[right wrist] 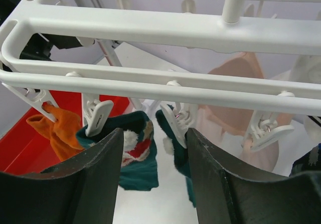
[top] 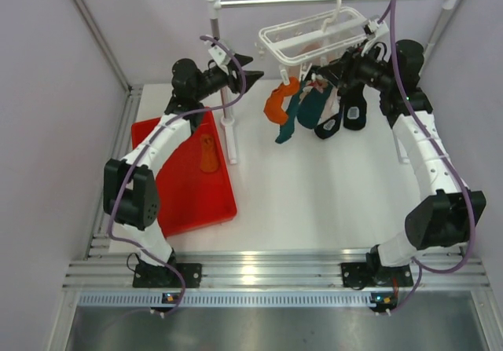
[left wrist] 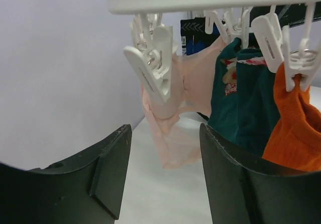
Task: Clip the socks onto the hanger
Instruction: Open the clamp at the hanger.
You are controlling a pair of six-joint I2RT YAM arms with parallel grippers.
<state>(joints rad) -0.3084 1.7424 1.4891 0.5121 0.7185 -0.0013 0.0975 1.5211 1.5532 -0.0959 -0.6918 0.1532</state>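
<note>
The white hanger (top: 314,38) hangs by its hook from the metal rail. Clipped under it are one orange sock (top: 277,104) and two teal socks (top: 289,122) (top: 313,109). A second orange sock (top: 207,153) lies in the red tray (top: 185,202). My left gripper (top: 253,67) is open and empty just left of the hanger. In the left wrist view it (left wrist: 165,134) faces a white clip (left wrist: 153,76) holding a pale pink sock, with a teal sock (left wrist: 243,101) and the orange sock (left wrist: 296,131) to the right. My right gripper (right wrist: 154,139) is open beneath the hanger frame (right wrist: 150,28), with the teal socks (right wrist: 138,156) beyond it.
A pale pink pair (left wrist: 175,116) and black socks (top: 354,109) also hang from the hanger. The rail stand's post (top: 229,123) rises between the tray and the hanger. Grey walls close in the table at the left, the right and the back.
</note>
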